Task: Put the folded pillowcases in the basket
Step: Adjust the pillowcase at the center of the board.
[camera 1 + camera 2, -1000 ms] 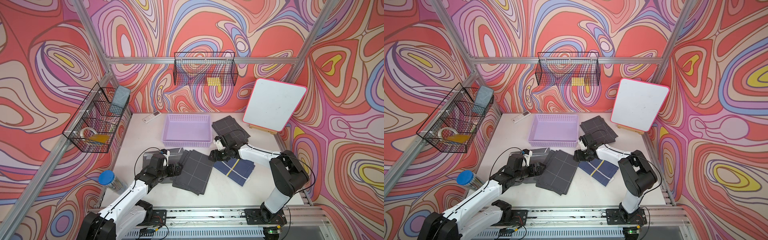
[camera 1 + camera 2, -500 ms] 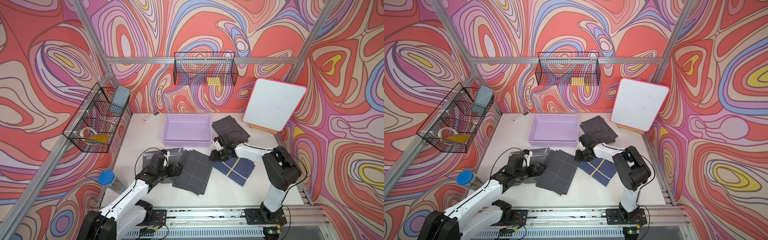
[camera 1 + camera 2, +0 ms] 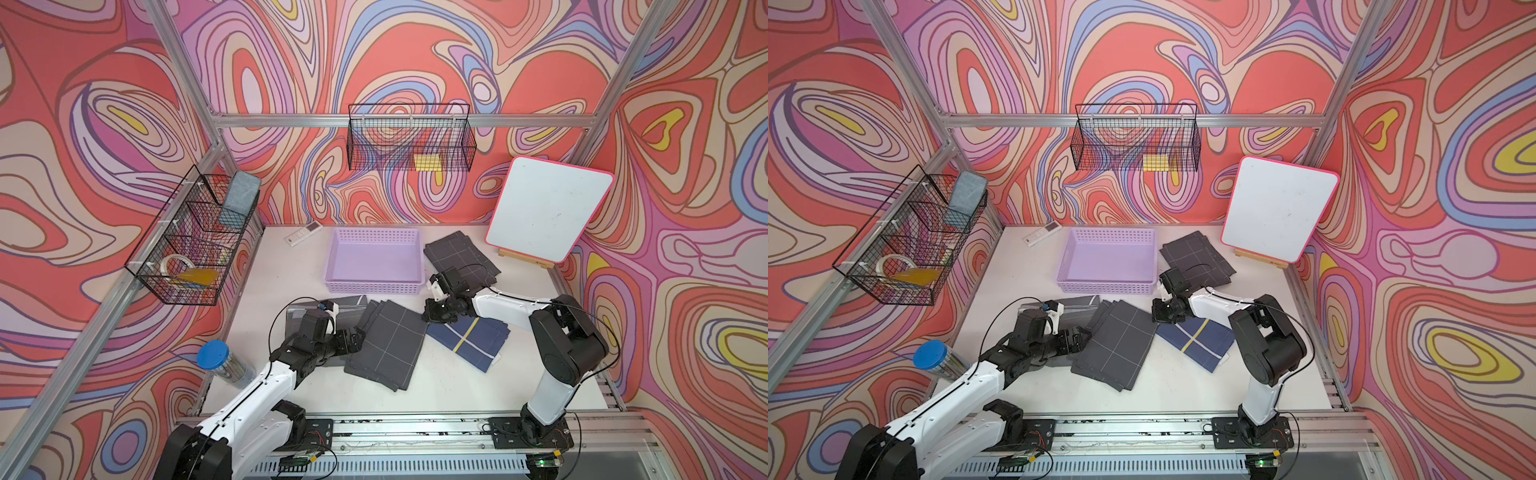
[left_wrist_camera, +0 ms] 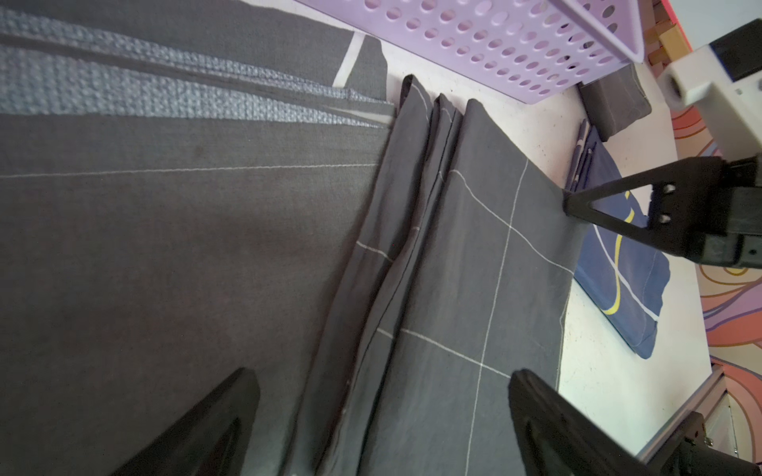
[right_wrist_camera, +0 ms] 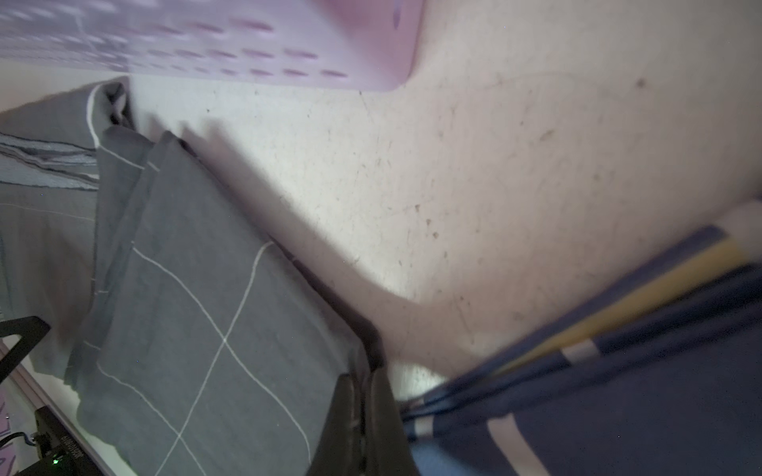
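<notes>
1. The folded grey checked pillowcase (image 3: 390,345) lies flat in the middle of the desk (image 3: 457,386); the lilac basket (image 3: 374,286) stands near it at 12 o'clock, not touching.
2. Right gripper (image 3: 430,316): jaws together at the pillowcase's 2 o'clock corner, beside a navy cloth (image 3: 469,340); whether any fabric is pinched, I cannot tell.
3. Left gripper (image 3: 357,337): jaws wide apart at the pillowcase's 9 o'clock edge, holding nothing.
</notes>
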{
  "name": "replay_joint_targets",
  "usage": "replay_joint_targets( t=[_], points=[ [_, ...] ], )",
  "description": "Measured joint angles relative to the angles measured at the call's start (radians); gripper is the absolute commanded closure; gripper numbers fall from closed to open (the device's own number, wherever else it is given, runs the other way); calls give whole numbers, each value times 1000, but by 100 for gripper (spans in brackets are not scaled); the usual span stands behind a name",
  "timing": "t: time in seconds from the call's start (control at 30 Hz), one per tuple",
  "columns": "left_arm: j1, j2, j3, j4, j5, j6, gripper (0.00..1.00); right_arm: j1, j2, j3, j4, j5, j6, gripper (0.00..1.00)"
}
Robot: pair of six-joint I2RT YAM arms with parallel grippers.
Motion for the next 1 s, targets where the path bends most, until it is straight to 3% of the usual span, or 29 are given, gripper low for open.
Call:
replay_joint_targets(
  t=[0.3, 0.57, 0.63, 0.7, 0.77, 0.87, 1.0],
  points=[
    [0, 0, 0, 0, -3, -7, 1, 8, -320, -156, -43, 101, 122, 100],
    [-1, -7, 0, -2, -3, -19, 1, 31, -422, -253, -156, 171, 182, 98],
    [-1, -7, 0, -3, -4, -20, 1, 40, -440, -267, -180, 175, 187, 83],
    [-1, -7, 0, -5, -7, -23, 1, 43, -455, -272, -207, 180, 188, 54],
    [-1, -6, 0, -5, -7, -26, 1, 45, -467, -272, -227, 187, 168, 35],
    [-1, -5, 0, -6, -7, -31, 1, 45, -462, -250, -251, 196, 110, 29],
    [-2, -8, 0, -11, -2, -53, 1, 45, -389, -154, -254, 190, 6, 29]
  ],
)
